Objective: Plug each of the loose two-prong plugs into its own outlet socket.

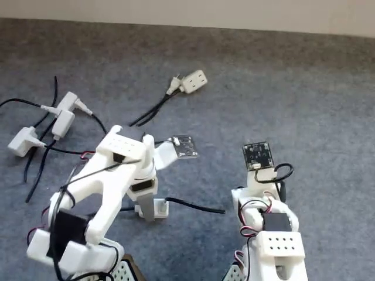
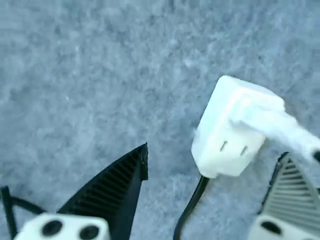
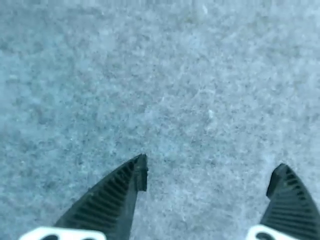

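Hanging over the grey desk [image 1: 316, 99], the left end effector [image 2: 215, 152] is released, with its dark finger [image 2: 120, 185] on one side and its pale ribbed finger [image 2: 290, 192] on the other of a white outlet socket [image 2: 225, 120]. The socket lies on the desk with its two slots showing, and a black cord [image 2: 192, 205] leaves its lower end. In the high view this socket [image 1: 159, 206] sits at lower centre, and its cord [image 1: 196, 206] runs right toward the right arm's base.

The right end effector [image 3: 210, 164] is also released, above bare desk.

At the left of the high view a cluster of white plugs and sockets [image 1: 61, 117] lies tangled with dark leads. At upper centre a white block [image 1: 196, 80] rests with a smaller white plug [image 1: 174, 86] against its end.

A white bar [image 2: 272, 124] crosses the socket's right edge in the left wrist view and is cut off at the frame's right; what it is is hard to make out. Whether the upper-centre plug is seated in its block is too small to tell. The left arm's body hides part of the desk around the near socket.
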`<state>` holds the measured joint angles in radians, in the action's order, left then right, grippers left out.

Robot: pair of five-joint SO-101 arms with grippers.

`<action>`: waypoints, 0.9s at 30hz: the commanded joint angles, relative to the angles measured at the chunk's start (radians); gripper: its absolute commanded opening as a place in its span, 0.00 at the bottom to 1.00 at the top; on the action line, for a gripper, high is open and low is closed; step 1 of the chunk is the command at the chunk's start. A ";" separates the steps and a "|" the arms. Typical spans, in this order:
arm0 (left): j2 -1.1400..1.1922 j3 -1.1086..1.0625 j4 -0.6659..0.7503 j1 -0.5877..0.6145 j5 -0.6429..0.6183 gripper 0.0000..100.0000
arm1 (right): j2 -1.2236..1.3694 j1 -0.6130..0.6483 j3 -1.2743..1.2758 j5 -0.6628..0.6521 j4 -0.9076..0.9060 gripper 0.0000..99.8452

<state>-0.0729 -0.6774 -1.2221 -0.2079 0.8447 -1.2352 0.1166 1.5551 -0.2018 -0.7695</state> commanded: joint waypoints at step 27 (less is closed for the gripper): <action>0.105 0.377 -0.049 0.329 -0.095 0.04 | -0.027 -0.005 0.002 -0.011 0.021 0.37</action>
<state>0.0376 -0.4304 -1.2298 -0.0038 0.7633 -1.2490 0.1166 1.5627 -0.2033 -0.7664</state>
